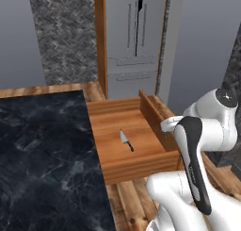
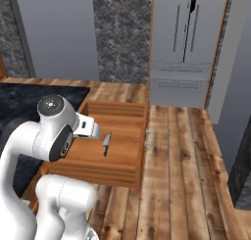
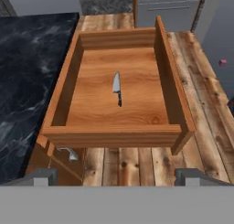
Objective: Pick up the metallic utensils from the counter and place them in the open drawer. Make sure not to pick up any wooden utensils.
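The open drawer [image 1: 141,164] stands pulled out from the end of the table [image 1: 42,150], its light reddish-brown board sides upright and its flat wooden floor exposed; the knife [image 1: 126,139], silver blade and dark handle, lies flat near the middle of that floor, apart from all four walls; in the hand view the blade points toward the far wall of the drawer and the handle toward the near one. The table's black marble top runs along one side of the drawer, touching its long wall in the base views; plank flooring [image 2: 186,165] extends on the other side, toward grey cabinet fronts [image 2: 181,53]. A small metal handle [image 2: 148,138] projects from the drawer front. The fingers [image 3: 45,176] appear in the hand view as two grey tips at the lower edge, set wide apart, open and gripping nothing; they sit over the floor planks just outside the drawer's near wall. The white arm [image 1: 197,131] rises beside the drawer, clear of the knife.
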Motion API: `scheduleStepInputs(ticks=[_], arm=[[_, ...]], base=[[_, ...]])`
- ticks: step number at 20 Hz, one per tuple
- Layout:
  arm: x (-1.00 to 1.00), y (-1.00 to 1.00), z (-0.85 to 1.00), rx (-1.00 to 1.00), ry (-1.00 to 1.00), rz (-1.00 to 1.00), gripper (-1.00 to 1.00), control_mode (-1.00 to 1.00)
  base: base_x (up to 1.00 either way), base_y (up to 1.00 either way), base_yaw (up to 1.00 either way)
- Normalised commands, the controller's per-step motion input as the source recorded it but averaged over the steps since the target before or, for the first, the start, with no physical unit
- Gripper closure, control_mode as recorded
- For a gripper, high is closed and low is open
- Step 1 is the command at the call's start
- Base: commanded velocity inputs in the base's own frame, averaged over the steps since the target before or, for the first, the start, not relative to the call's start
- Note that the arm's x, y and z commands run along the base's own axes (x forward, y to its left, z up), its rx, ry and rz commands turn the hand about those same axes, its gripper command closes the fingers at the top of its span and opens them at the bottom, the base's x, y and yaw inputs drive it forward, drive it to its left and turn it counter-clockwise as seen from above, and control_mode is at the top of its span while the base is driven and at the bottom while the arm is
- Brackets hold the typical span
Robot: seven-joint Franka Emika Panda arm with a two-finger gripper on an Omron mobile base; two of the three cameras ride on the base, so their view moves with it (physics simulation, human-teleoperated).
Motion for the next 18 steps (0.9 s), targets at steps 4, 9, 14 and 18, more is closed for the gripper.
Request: scheduleStepInputs(ticks=[4, 9, 14, 18], arm=[[0.00, 0.00, 0.00, 0.00, 0.00, 0.00, -1.00, 1.00], [0.00, 0.00, 0.00, 0.00, 0.00, 0.00, -1.00, 1.00], [0.00, 0.00, 0.00, 0.00, 0.00, 0.00, -1.00, 1.00], [0.00, 0.00, 0.00, 0.00, 0.00, 0.00, -1.00, 1.00]], base=[[-0.60, -0.80, -0.48], [-0.08, -0.35, -0.47], [-0.11, -0.06, -0.70], [0.00, 0.00, -1.00]])
